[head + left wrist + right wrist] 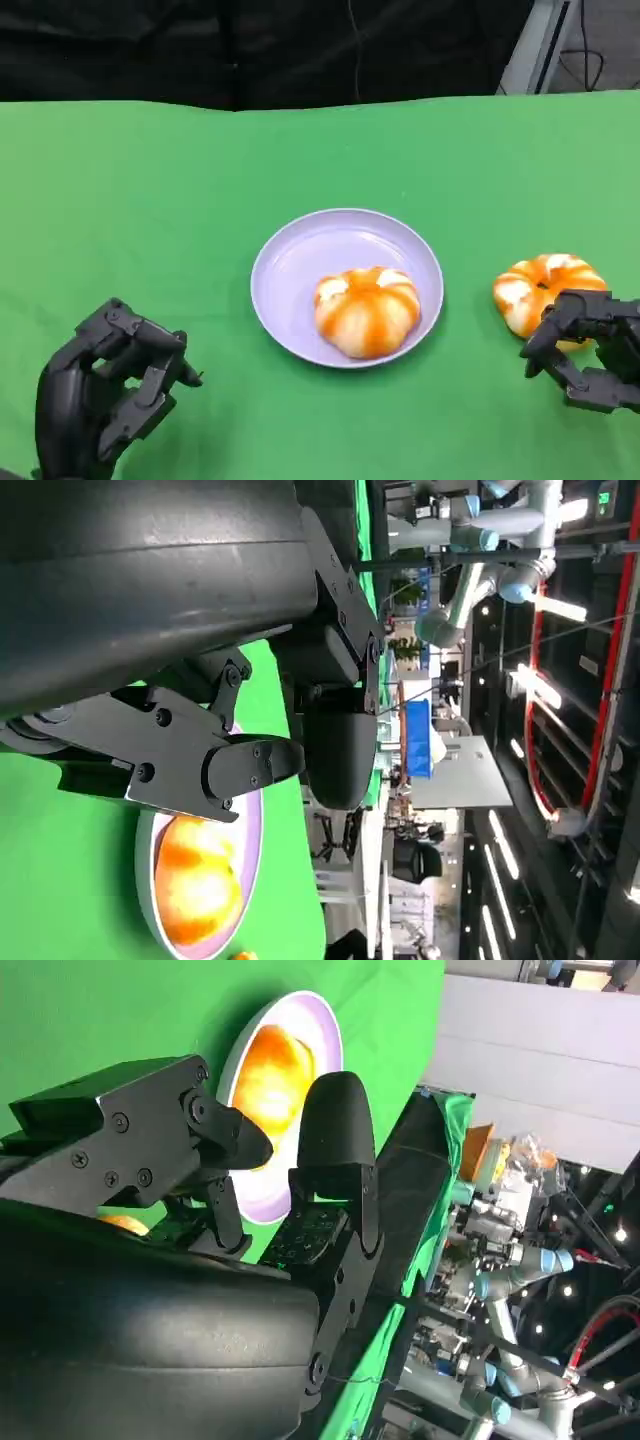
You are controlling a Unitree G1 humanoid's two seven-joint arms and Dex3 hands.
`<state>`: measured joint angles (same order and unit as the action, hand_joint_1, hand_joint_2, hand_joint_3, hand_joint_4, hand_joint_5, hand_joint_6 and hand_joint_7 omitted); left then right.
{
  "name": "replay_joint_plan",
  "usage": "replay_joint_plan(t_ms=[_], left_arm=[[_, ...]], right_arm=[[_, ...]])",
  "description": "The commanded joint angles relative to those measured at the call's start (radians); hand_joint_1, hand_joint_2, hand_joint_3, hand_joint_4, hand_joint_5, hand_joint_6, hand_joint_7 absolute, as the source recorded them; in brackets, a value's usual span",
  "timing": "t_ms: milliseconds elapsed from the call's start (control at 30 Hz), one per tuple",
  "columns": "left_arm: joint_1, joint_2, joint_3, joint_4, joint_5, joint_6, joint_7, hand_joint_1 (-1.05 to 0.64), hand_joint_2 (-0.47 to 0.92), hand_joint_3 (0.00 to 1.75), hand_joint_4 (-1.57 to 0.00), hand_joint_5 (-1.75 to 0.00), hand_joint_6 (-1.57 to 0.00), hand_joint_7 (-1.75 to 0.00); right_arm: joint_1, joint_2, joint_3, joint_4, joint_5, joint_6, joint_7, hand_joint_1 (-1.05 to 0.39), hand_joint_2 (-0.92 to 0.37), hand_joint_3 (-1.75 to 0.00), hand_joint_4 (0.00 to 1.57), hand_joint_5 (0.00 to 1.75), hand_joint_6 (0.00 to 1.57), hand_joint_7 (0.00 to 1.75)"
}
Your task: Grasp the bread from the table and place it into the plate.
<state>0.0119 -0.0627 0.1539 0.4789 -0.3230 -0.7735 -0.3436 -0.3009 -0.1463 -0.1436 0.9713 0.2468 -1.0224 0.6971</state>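
A lilac plate [300, 255] lies mid-table with an orange-and-white bread [366, 310] in it. A second bread of the same kind [545, 285] lies on the green cloth to the plate's right. My right hand [588, 350] sits just in front of that bread, its fingers apart and curved toward the near side, gripping nothing. My left hand [108, 392] hovers at the lower left, well away from the plate, loosely curled and empty. The left wrist view looks past the left hand [250, 700] to the plate [252, 845] and the bread in it [195, 880]. Beyond the right hand [220, 1190], the right wrist view shows the plate [328, 1040].
The green cloth [150, 200] covers the whole table up to a black backdrop [250, 50] behind its far edge. Bare cloth lies between the plate and each hand.
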Motion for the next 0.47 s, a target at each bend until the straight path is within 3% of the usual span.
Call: replay_joint_plan(t_ms=[33,467], left_arm=[[0.001,0.019,0.01,-0.008,-0.01,-0.018,-0.026,-0.09,0.92,0.57,-0.81,-1.6,-0.74,-1.38],[-0.001,0.021,0.024,-0.01,-0.036,-0.002,-0.052,-0.09,0.92,0.53,-0.81,-1.57,-0.77,-1.31]], right_arm=[[-0.01,-0.012,-0.014,0.005,0.017,-0.006,0.006,0.14,-0.72,-0.8,0.87,1.4,0.93,1.01],[-0.015,-0.017,-0.01,0.007,-0.008,-0.011,-0.023,0.13,-0.69,-0.78,0.91,1.34,0.97,0.94]])
